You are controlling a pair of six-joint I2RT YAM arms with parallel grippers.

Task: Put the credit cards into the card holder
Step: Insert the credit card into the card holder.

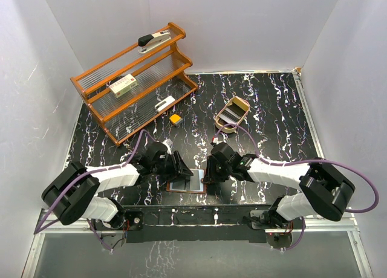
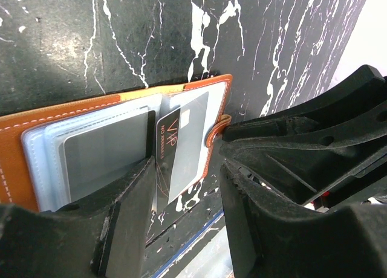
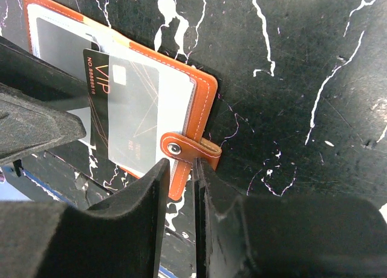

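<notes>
The card holder lies open on the black marble table between my two grippers. It is reddish-brown with grey inner pockets. A black "VIP" credit card sits partly in a pocket under a translucent sleeve. It also shows in the right wrist view. A pale grey card fills the left pocket. My left gripper is open, its jaws either side of the VIP card's end. My right gripper is nearly closed on the holder's edge just below its closing tab.
A wooden rack stands at the back left with a stapler and a small box. A yellow-orange block and a tan oval tray lie mid-table. The table's near edge is just in front of the holder.
</notes>
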